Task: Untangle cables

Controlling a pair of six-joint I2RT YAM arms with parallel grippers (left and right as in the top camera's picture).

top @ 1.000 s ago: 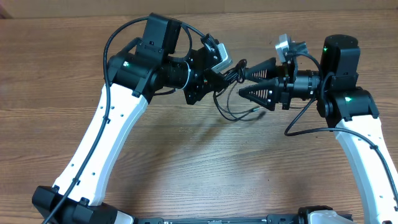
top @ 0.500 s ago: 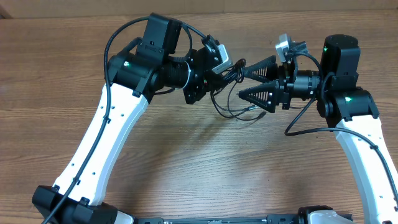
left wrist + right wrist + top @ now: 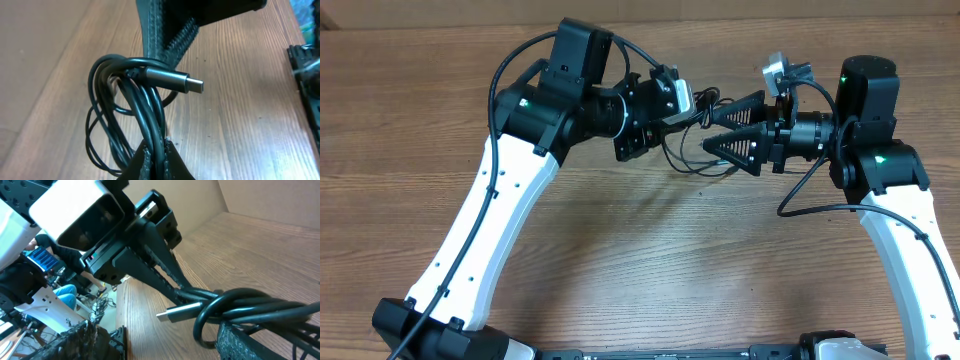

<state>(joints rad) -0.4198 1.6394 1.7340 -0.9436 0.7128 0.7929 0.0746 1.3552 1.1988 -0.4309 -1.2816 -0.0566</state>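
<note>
The cables are thin black cords bunched in loops, hanging above the table between my two grippers. My left gripper is shut on several strands; in the left wrist view its jaws pinch the cables from below. A plug with a metal tip sticks out to the right. My right gripper is open, with one finger pushed into the coil. In the right wrist view the cables drape over its right finger, the plug points left, and my left gripper reaches in from above.
The wooden table lies below both arms. A thick black arm cable curves beside the right arm. The table's far edge runs along the top of the overhead view.
My left gripper has barely moved. The hanging loops have risen and bunched tighter. The right arm has barely moved.
</note>
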